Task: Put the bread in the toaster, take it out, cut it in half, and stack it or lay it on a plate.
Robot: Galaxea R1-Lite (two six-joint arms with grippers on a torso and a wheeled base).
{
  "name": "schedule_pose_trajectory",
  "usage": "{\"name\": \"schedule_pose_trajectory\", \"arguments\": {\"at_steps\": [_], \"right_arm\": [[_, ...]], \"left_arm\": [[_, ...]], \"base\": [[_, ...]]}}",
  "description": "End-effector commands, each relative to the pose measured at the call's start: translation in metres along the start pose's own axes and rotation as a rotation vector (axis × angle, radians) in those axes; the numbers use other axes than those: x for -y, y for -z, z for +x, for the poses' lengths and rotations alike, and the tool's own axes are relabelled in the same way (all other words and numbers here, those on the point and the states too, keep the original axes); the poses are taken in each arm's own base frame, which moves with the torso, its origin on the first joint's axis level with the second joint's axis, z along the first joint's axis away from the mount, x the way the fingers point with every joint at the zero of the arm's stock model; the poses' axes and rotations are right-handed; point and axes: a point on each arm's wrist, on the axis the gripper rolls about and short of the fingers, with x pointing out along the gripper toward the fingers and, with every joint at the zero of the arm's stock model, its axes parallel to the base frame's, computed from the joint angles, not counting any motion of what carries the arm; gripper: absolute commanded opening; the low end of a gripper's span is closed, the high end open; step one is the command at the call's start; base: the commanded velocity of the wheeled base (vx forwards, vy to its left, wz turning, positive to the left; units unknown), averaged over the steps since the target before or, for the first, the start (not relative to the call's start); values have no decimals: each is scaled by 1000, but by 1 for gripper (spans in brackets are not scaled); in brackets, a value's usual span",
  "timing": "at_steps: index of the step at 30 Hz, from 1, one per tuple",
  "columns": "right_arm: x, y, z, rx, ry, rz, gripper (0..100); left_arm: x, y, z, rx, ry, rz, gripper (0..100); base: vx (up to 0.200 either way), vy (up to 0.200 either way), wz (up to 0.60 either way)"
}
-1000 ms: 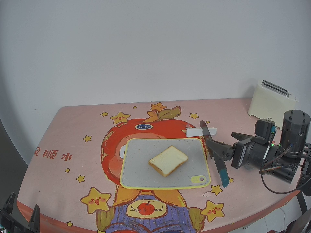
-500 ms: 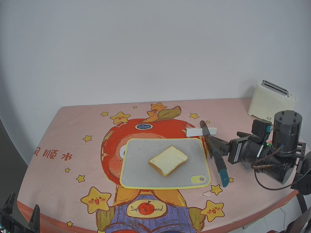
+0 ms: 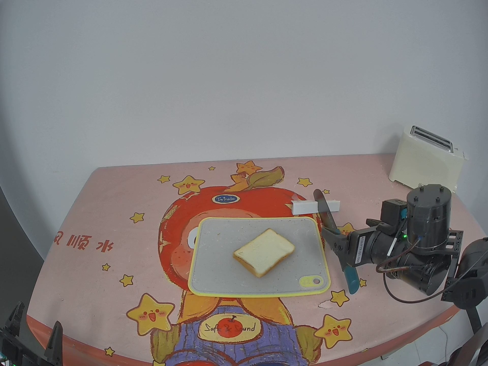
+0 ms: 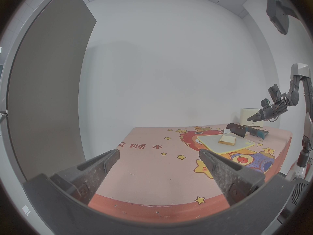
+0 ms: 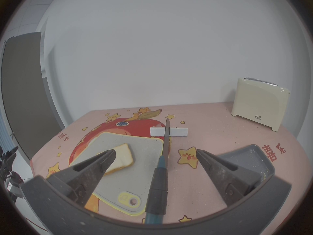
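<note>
Descending right gripper (image 3: 339, 247), nearer the knife (image 3: 324, 208)

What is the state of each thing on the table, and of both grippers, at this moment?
bread: whole, uncut, flat on the cutting board.
knife: lying on the table, blade propped on white block, not gripped.
toaster: upright, no bread visible in slots.
right gripper: open, over knife handle.
left gripper: open, holding nothing.
</note>
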Motion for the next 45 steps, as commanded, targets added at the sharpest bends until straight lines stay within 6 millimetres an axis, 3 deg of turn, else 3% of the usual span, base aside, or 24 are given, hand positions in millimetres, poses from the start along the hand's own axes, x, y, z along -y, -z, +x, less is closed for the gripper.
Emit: {"name": "schedule_pose_trajectory", "arguments": {"at_steps": [1, 12, 45], "right_arm": [[0, 12, 10, -51, 18, -19, 100], [-7, 22, 17, -80, 15, -37, 100], [-10, 27, 26, -80, 77, -49, 100]], "left_arm": [[0, 5, 0, -2, 0, -1, 100], [0, 5, 0, 0, 0, 0, 100], [0, 5, 0, 0, -2, 0, 100]], "base": [[0, 0, 0], [0, 0, 0], [0, 0, 0]]}}
